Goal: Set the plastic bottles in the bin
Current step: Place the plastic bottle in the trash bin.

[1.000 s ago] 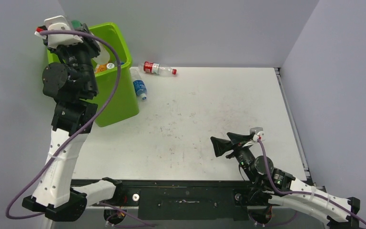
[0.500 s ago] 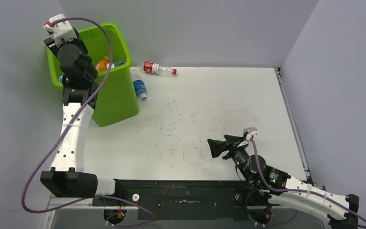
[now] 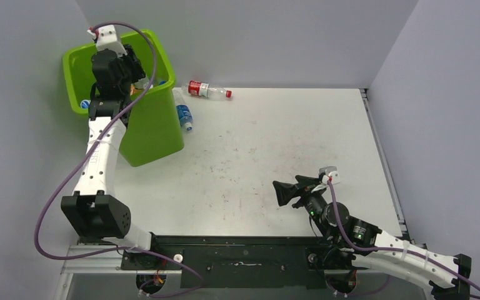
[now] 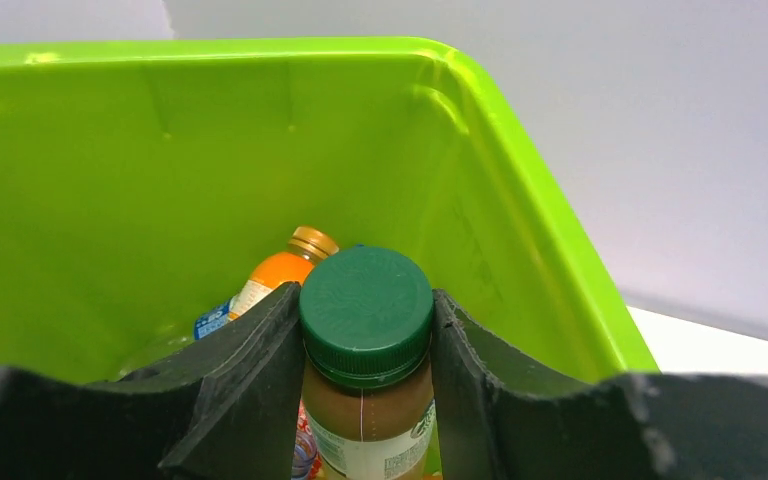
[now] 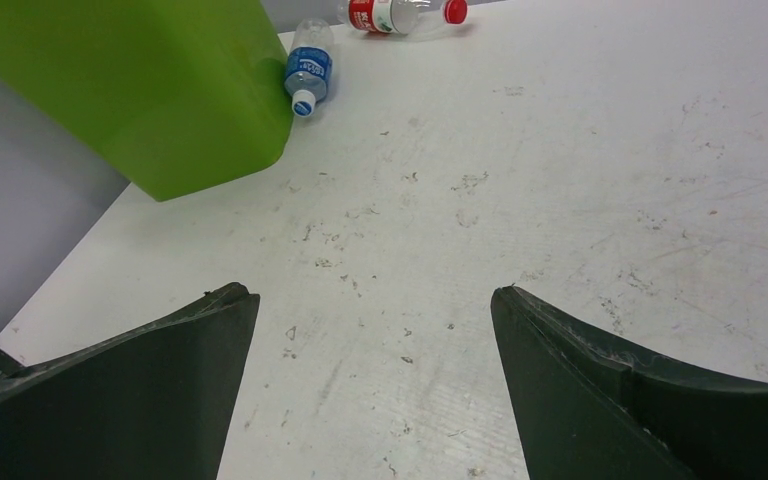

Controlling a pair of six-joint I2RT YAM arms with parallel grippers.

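My left gripper (image 3: 130,67) is over the opening of the lime-green bin (image 3: 165,65). It is shut on a brown bottle with a dark green cap (image 4: 365,312) and holds it upright above the bin's inside (image 4: 110,170). An orange bottle (image 4: 282,272) and other bottles lie at the bin's bottom. A clear bottle with a red label (image 3: 206,89) lies on the table to the right of the bin; it also shows in the right wrist view (image 5: 400,14). A blue-labelled bottle (image 3: 183,116) lies against the bin's side, also seen by the right wrist (image 5: 309,74). My right gripper (image 3: 282,191) is open and empty, low over the table (image 5: 372,300).
The white table (image 3: 275,137) is walled by grey panels at the back and both sides. The bin (image 5: 150,90) stands at the far left corner. A black rail (image 3: 237,250) runs along the near edge between the arm bases.
My left arm has swung to the right, from the bin's left rim to over its opening, with the bottle still held. My right gripper has dropped slightly and then stayed still.
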